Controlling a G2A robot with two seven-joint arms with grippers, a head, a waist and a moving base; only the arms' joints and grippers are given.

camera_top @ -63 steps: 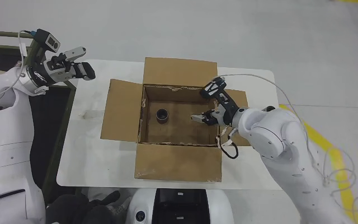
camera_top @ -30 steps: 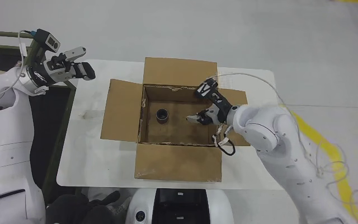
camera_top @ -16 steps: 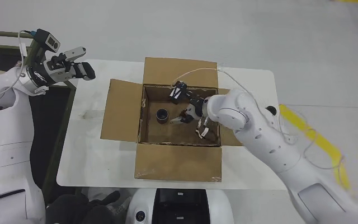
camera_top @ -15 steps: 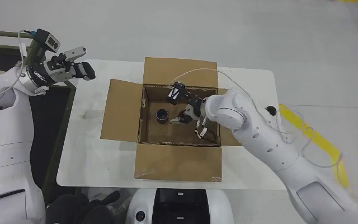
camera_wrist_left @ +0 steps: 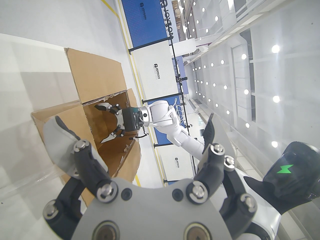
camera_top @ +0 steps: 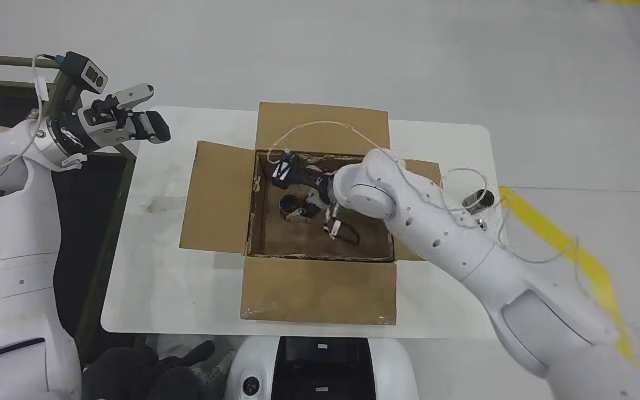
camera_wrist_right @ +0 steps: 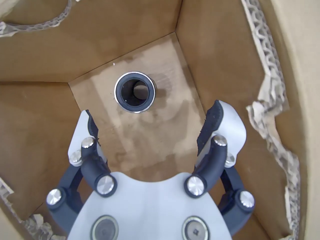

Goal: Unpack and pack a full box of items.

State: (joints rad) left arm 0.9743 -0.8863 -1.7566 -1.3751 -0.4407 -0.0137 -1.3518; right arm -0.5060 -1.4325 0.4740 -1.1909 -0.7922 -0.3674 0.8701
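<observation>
An open cardboard box (camera_top: 318,290) stands in the middle of the white table. On its floor near the left wall stands a single dark round cup (camera_top: 289,208) with a metal rim, upright, mouth up (camera_wrist_right: 135,93). My right gripper (camera_top: 303,203) is down inside the box, open, its fingers spread just beside the cup without touching it (camera_wrist_right: 152,112). My left gripper (camera_top: 152,110) hangs open and empty above the table's far left corner, well away from the box (camera_wrist_left: 132,126). From there the right gripper (camera_wrist_left: 102,124) shows open inside the box.
The box's four flaps are folded outward, and its top edges are torn and ragged (camera_wrist_right: 270,116). A dark rack (camera_top: 100,240) runs along the table's left side. Bare table (camera_top: 150,270) lies left of the box.
My right gripper has swung across the box from its right side to the left, ending beside the cup. It stays open. The left arm has not moved.
</observation>
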